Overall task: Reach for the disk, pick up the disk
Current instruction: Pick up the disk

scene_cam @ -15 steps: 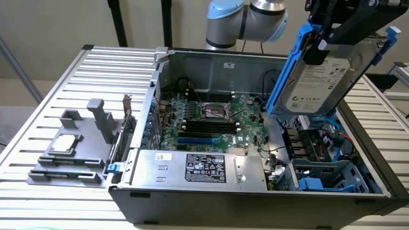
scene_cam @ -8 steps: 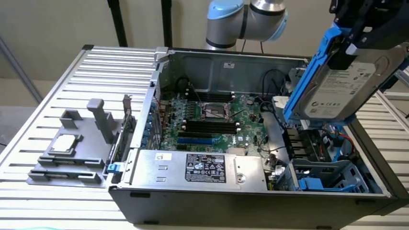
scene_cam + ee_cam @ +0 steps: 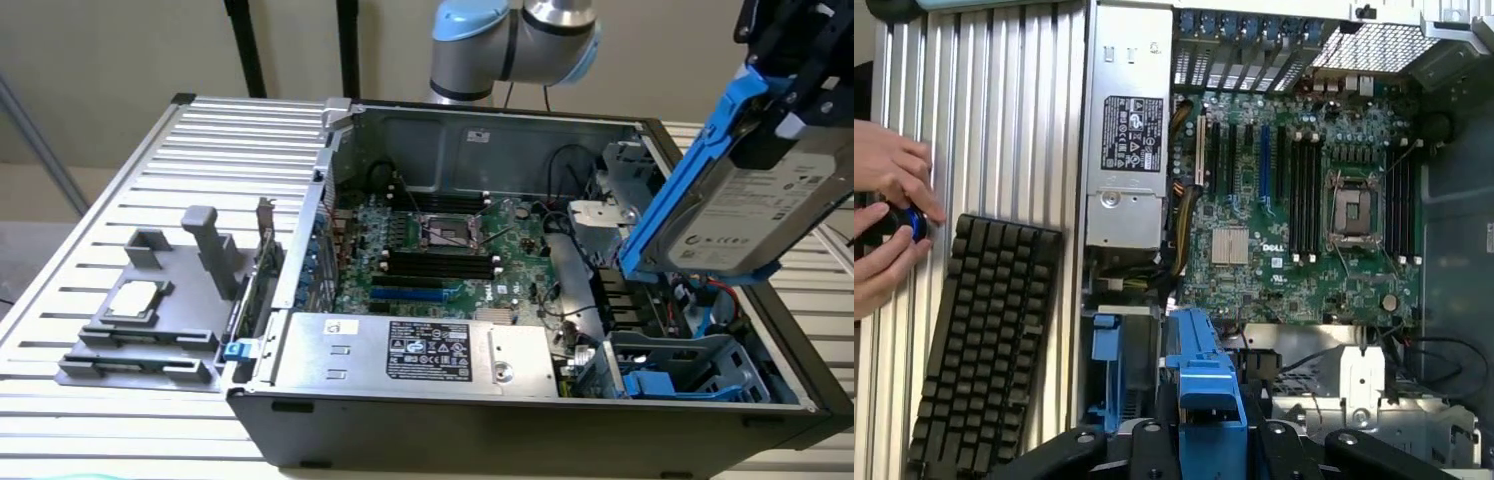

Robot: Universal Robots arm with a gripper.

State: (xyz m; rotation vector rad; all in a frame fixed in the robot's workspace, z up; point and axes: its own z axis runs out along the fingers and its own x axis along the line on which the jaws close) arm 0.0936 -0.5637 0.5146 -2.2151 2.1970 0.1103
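The gripper (image 3: 787, 90) holds the disk (image 3: 761, 200) clamped between its fingers (image 3: 1154, 445), tilted and lifted above the open computer case (image 3: 534, 420), clear of it.

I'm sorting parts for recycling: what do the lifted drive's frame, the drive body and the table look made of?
The carrier looks like moulded plastic: bright blue, dull sheen. The disk it frames seems bare silver-grey metal with a white printed label. The gripper has it raised above the computer case. The table looks like ribbed aluminium, pale and satin, though painted steel is possible.
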